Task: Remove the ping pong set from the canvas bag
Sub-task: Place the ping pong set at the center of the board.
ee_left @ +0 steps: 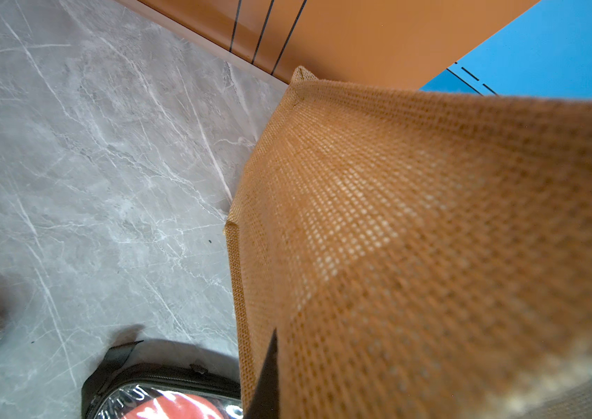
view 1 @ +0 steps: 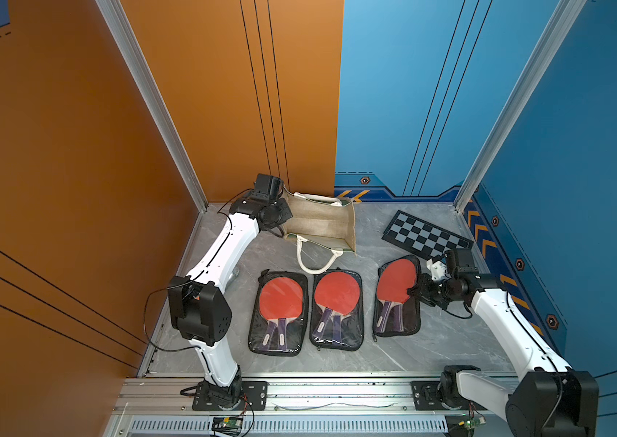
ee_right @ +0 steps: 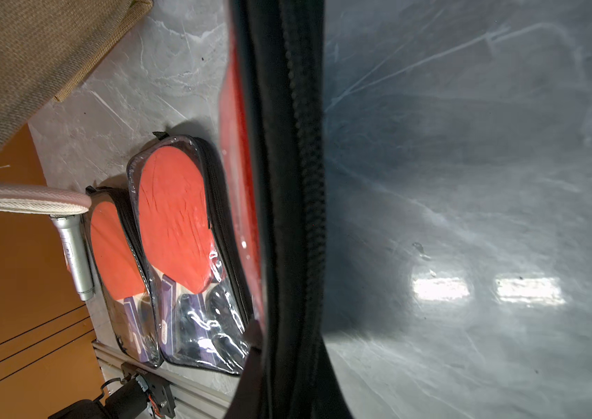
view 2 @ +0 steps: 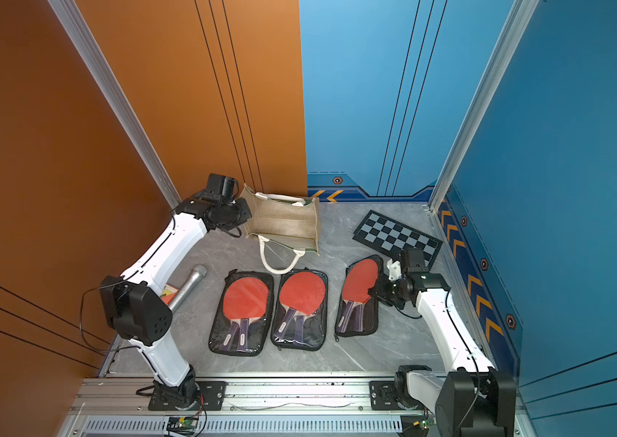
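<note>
Far back on the table (view 1: 431,352), in a top view, the canvas bag (view 1: 322,223) lies with its long axis left-right. The closed left gripper (view 1: 284,215) pinches its left edge, arm bent. Outside it, the right ping pong set (view 1: 395,291) points its handles toward the robot, with the right gripper (view 1: 411,292) clamped on its edge. Left wrist view: the canvas bag (ee_left: 414,235), very close. Right wrist view: the right ping pong set (ee_right: 287,181), edge-on.

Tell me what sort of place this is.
Probably a robot lab work cell: a white-and-black left arm and right arm bolted to a silver aluminium rail, over a grey marble-look tabletop boxed in by an orange wall panel and a blue wall panel.
</note>
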`<state>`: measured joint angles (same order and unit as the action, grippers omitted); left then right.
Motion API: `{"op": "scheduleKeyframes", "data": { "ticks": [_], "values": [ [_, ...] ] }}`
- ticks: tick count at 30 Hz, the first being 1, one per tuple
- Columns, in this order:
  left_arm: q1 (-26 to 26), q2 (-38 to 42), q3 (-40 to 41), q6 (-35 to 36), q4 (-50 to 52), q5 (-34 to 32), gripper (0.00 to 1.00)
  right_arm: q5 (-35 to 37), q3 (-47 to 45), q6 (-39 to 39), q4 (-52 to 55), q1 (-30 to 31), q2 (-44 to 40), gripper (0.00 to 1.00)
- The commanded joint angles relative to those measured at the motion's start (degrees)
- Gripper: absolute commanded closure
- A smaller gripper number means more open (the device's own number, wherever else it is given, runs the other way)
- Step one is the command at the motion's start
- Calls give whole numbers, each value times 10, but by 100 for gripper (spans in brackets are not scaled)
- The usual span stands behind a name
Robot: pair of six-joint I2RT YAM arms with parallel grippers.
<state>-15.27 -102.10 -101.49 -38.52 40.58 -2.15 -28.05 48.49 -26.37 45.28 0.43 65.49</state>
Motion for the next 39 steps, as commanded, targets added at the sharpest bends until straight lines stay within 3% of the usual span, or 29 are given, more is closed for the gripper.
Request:
{"op": "scheduleKeyframes", "data": {
  "ticks": [1,8,17,20,22,29,34,39],
  "values": [
    [3,-6,-19,-7,0,20,100,-2,27,28,71,7,3,100],
    [8,-5,-15,-7,0,32,100,27,39,59,82,69,80,100],
    [18,-1,-4,-15,-1,60,100,84,63,64,115,52,154,100],
    [17,-4,-2,-16,-1,71,100,99,66,63,120,54,175,91],
    [17,-8,-1,-16,-1,77,100,106,66,62,122,48,182,74],
    [17,-20,-3,-23,-1,99,100,136,75,57,124,27,177,49],
    [18,-31,-21,-35,-1,111,100,170,144,43,111,51,159,42],
    [18,-32,-35,-51,-1,113,100,124,214,-17,40,164,191,45]
  ]
}}
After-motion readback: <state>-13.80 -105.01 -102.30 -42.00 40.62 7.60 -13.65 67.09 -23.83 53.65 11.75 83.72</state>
